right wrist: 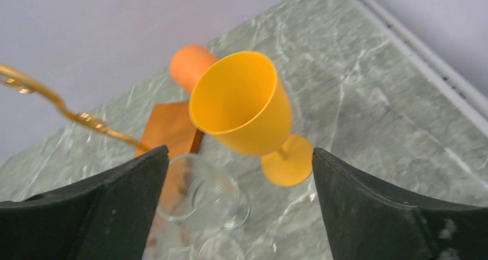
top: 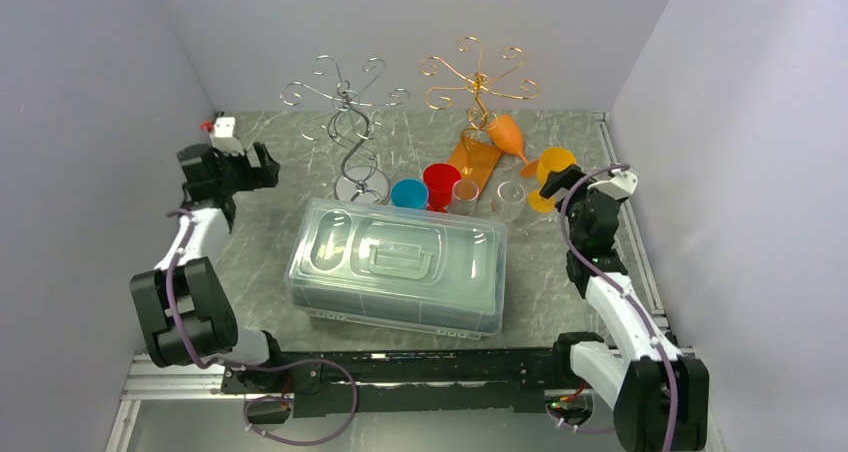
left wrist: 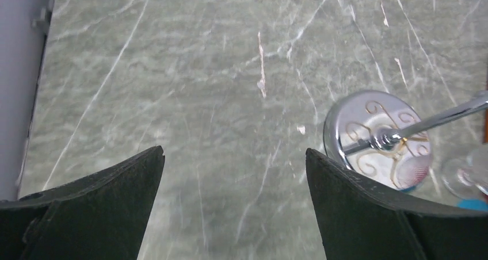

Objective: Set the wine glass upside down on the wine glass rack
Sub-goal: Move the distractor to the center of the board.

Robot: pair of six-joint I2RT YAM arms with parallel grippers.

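Note:
A yellow wine glass [top: 551, 172] [right wrist: 241, 102] stands upright on the marble table, right of a clear wine glass [top: 508, 200] [right wrist: 198, 194]. My right gripper [top: 572, 180] [right wrist: 239, 150] hovers above them, open and holding nothing. A gold wire wine glass rack [top: 478, 77] on an orange base [right wrist: 171, 127] stands behind, with an orange wine glass [top: 508, 132] [right wrist: 191, 64] lying on its side beside it. A silver wine glass rack [top: 345, 122] stands to its left, its round base [left wrist: 377, 136] beside my right finger. My left gripper [top: 238, 162] [left wrist: 235, 150] is open over bare table.
A large clear plastic box with a lid [top: 400, 262] fills the table's middle. Behind it stand a blue glass [top: 408, 194], a red glass [top: 441, 184] and another clear glass [top: 465, 197]. Grey walls close in left, right and back.

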